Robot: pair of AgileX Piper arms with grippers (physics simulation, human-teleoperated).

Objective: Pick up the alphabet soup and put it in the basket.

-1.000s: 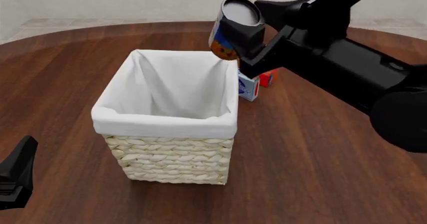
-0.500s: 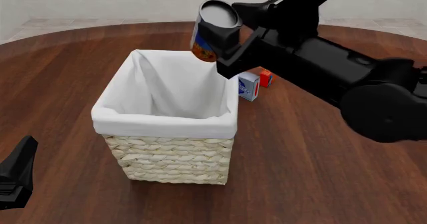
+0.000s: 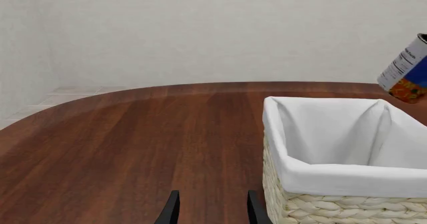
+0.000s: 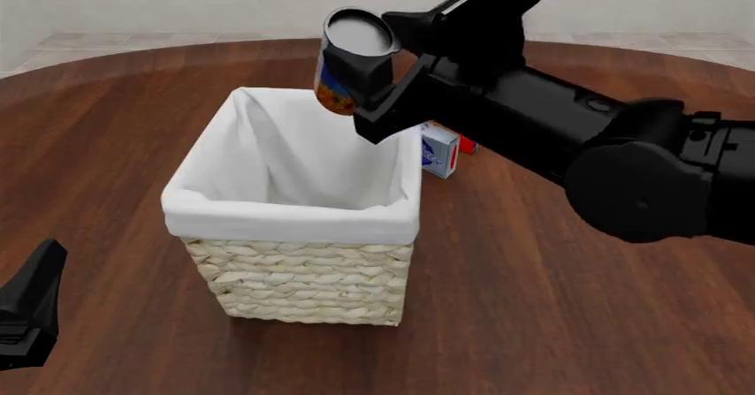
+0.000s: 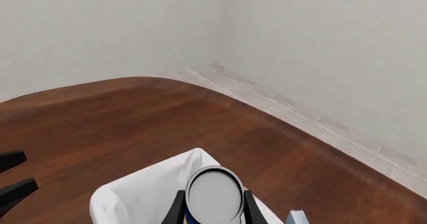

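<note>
The alphabet soup (image 4: pixel 346 68) is a blue can with an orange base and a grey lid (image 5: pixel 214 194). It hangs tilted in the air over the far right part of the basket (image 4: pixel 289 216). My right gripper (image 4: pixel 368 70) is shut on the can, one finger on each side of it (image 5: pixel 179 208). The basket is cream wicker with a white liner (image 3: pixel 333 174), and nothing shows inside it. The left wrist view catches the can (image 3: pixel 407 71) above the basket's far corner. My left gripper (image 3: pixel 212 211) is open and low at the near left (image 4: pixel 30 311), well away from the basket.
A small blue-and-white box (image 4: pixel 439 156) and an orange-red box (image 4: pixel 469 145) stand on the brown wooden table (image 4: pixel 567 307) just behind the basket's far right corner, under my right arm. The table's far edge curves along the wall.
My right arm has carried the can leftward, from beside the basket's far right corner to above its opening. The left arm has stayed where it was.
</note>
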